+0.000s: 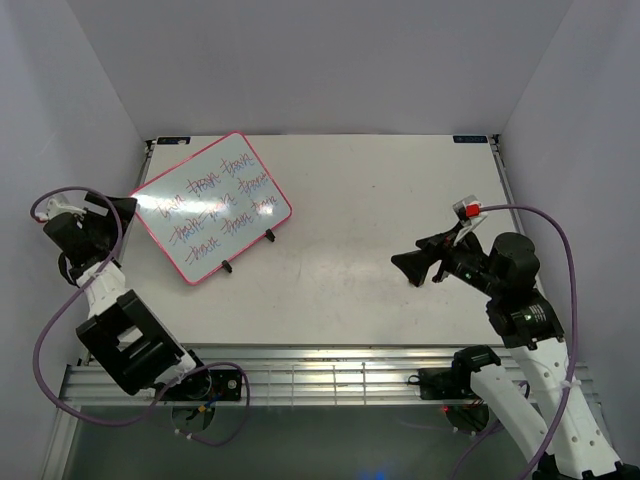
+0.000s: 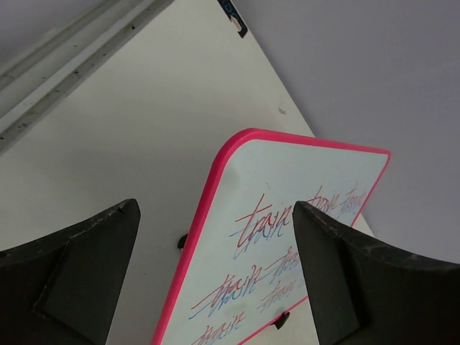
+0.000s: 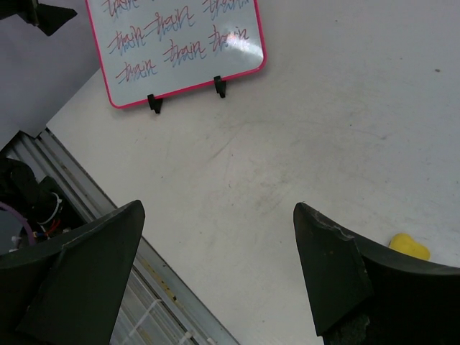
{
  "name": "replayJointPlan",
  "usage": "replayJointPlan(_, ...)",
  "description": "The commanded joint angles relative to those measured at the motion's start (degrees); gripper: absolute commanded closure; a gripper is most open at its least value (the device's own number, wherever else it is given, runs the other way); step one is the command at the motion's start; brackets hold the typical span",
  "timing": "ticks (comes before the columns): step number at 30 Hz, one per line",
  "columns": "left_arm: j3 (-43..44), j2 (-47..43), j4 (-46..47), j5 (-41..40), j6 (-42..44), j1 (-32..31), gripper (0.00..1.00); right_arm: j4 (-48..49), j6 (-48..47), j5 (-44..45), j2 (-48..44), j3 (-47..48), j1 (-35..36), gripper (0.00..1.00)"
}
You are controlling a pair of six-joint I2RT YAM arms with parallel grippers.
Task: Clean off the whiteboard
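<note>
The left gripper [image 2: 215, 208] has its jaws wide apart, empty, facing the whiteboard [image 2: 287, 180]. The right gripper [image 3: 219, 207] has its jaws wide apart, empty, over the tabletop [image 3: 345, 108].

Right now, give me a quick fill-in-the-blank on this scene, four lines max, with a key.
1. The whiteboard has a rim coloured ____.
2. The handwriting on it is in red and ____.
3. The left gripper and the right gripper both have their jaws ____.
4. In the right wrist view, the sponge lying on the table is coloured ____.

Missing words: pink; blue; open; yellow.
</note>
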Motion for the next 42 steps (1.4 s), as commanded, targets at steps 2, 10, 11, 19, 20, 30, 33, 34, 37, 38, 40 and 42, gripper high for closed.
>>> replayJointPlan(2,-3.2,1.9,12.8,11.5,-4.4,1.3,0.02,0.4,-1.5,-2.9,-1.9,1.8,1.5,0.10)
replayJointPlan(10,-6.1,7.3,28.6,21.7,-8.2,1.2,0.02,-0.8,-2.9,-3.6,-2.1,3.1,3.6,0.10)
replayJointPlan(11,-6.2,7.4,29.9,22.5,-8.7,1.2,0.02,-0.8,-2.9,-3.5,-2.2,3.1,3.7,0.10)
replayJointPlan(19,-5.3,13.7,41.1,29.3,-12.4,1.0,0.02,-0.8,-3.6,-4.2,-1.9,4.0,4.6,0.10)
replayJointPlan(20,-5.1,14.4,42.5,29.9,-12.8,0.9,0.02,-0.9,-3.8,-4.2,-1.8,4.2,4.7,0.10)
replayJointPlan(30,0.4,22.0,44.6,32.7,-10.5,-0.3,0.08,-1.5,-4.6,-3.8,-0.6,4.1,5.8,0.10)
replayJointPlan(33,2.7,25.2,44.7,32.7,-10.5,-0.4,0.12,-2.3,-5.0,-2.9,-0.4,4.1,6.3,0.10)
replayJointPlan(34,2.8,25.4,44.7,32.1,-10.1,-0.8,0.13,-2.4,-5.2,-2.5,-0.4,3.9,6.4,0.10)
replayJointPlan(37,2.8,25.7,44.7,29.8,-9.3,-0.9,0.13,-2.2,-5.3,-2.0,0.0,3.7,6.7,0.10)
replayJointPlan(38,3.2,26.2,44.6,29.8,-9.3,-1.0,0.13,-2.0,-5.4,-2.0,0.1,3.7,6.8,0.10)
replayJointPlan(40,4.9,27.5,44.9,30.7,-9.8,-1.1,0.13,-1.8,-5.3,-2.1,0.7,3.8,7.0,0.10)
replayJointPlan(42,5.6,29.0,46.1,31.0,-10.4,-1.2,0.16,-1.4,-5.1,-2.1,1.3,3.6,7.1,0.10)
